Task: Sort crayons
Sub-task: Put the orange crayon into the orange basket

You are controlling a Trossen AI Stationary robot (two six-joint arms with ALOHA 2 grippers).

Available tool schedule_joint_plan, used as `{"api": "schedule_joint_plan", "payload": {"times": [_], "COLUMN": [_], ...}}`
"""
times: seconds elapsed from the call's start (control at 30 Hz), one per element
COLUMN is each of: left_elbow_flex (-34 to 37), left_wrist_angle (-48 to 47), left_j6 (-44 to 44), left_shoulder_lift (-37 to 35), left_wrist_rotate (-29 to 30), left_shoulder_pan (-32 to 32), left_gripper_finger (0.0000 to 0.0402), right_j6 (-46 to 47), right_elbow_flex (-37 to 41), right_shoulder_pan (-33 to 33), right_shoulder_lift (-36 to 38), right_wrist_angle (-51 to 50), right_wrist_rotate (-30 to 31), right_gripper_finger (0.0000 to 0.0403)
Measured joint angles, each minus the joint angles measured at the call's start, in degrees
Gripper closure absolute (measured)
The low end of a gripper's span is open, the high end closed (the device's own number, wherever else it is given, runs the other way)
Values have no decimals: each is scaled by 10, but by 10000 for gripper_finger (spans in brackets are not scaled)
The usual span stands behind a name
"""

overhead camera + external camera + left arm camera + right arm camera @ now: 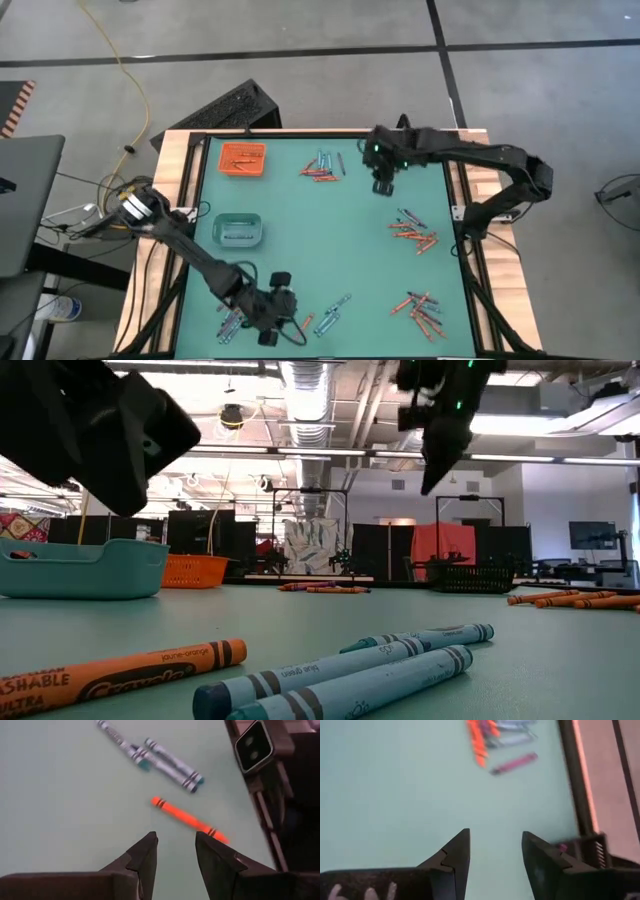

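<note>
Low view only: orange crayon [120, 672] wrapper reads "WASHABLE", "Crayola", "ULTRA"
Left wrist only: that orange crayon [189, 820] lies diagonal, just beyond the fingertips; three blue-grey crayons [150, 756] lie diagonal past it
Left gripper [278, 305]: near table edge, jaws parted, empty
Right gripper [384, 186]: far half, jaws parted, empty
Crayons: loose clusters across the green table [330, 240]; some in the orange tray [241, 159]
</note>
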State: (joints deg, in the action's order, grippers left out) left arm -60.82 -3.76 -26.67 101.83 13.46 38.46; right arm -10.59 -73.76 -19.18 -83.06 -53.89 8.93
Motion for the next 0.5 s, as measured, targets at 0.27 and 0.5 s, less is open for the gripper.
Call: {"api": "schedule_joint_plan", "payload": {"times": [0.27, 0.5], "left_elbow_flex": [-126, -186], "left_wrist_angle": [-97, -110], "left_j6": [-68, -135], "left_shoulder_lift": [83, 155], "left_wrist_rotate": [53, 94], "left_shoulder_pan": [37, 64], "left_gripper_finger": [278, 278], "right_j6": [95, 170], "right_elbow_flex": [0, 0], "right_shoulder_pan": [162, 275], "right_shoulder_lift": [31, 36], "right_wrist_angle": [-13, -18], "right_wrist_rotate": [92, 157], "right_gripper_finger": [233, 233]}}
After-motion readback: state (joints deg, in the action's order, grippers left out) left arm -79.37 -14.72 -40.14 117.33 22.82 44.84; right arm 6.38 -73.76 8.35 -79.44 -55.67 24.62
